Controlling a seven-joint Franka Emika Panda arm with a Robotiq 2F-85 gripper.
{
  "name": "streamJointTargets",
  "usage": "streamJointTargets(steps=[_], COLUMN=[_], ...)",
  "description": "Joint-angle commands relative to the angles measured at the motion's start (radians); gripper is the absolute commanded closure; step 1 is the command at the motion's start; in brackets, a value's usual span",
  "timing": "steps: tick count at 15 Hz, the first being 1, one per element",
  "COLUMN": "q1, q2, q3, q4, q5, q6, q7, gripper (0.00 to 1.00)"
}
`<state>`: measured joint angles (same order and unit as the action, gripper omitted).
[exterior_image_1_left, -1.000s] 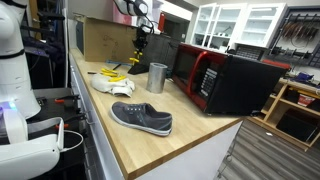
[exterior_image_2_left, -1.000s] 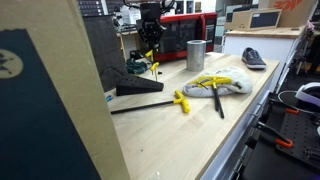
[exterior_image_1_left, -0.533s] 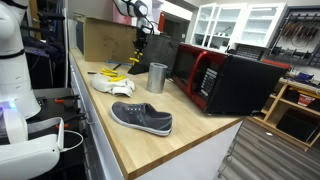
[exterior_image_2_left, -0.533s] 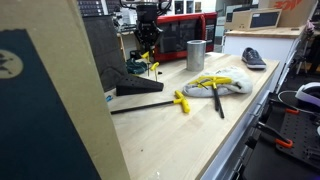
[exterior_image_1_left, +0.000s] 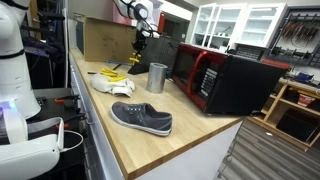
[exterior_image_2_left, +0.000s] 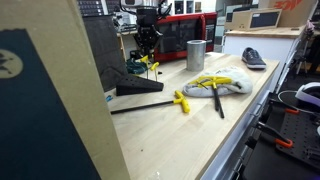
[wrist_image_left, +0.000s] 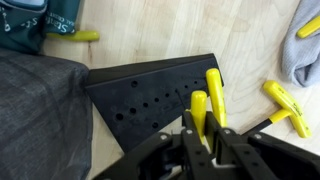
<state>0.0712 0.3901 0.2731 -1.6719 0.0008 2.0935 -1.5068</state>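
One holder (wrist_image_left: 150, 92), black and drilled with holes, lies on the counter (exterior_image_1_left: 150, 140). The gripper (wrist_image_left: 205, 128) hangs over its edge. The fingers are closed tight on a yellow handle (wrist_image_left: 199, 108), which stands above the holder. A second yellow bar (wrist_image_left: 215, 90) stands close to the handle, with a gap between them. At least three more yellow tools lie loose: one (wrist_image_left: 284, 100) just beside the cloth (wrist_image_left: 305, 45), one (wrist_image_left: 82, 36) beyond the holder, at least one on the cloth. One cup (exterior_image_1_left: 157, 77), one shoe (exterior_image_1_left: 141, 117) and one microwave (exterior_image_1_left: 225, 80) stand well apart from the gripper. In both exterior views the arm comes down from above, wrist vertical, gripper (exterior_image_2_left: 148, 45) pointing straight down.
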Motion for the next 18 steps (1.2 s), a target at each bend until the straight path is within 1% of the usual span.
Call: streamJointTargets(steps=[1,5,9,13,16,18], q1=[-0.030,-0.042,-0.046,-0.040,-0.028,-0.023], q2=[0.005,0.011,0.029,0.045,0.048,0.048], q3=[0.016,0.020,0.011,-0.002,-0.017,-0.022], q4=[0.012,0.019,0.048,0.088,0.117,0.129], q5=[0.068,0.113,0.129,0.095,0.046,0.015], q6=[-0.002,-0.032,-0.131,-0.232,-0.261,-0.250], q7=[-0.181,-0.187,-0.183,-0.185,-0.163,-0.150], gripper=[0.96,0.96,0.96,0.96,0.96,0.96])
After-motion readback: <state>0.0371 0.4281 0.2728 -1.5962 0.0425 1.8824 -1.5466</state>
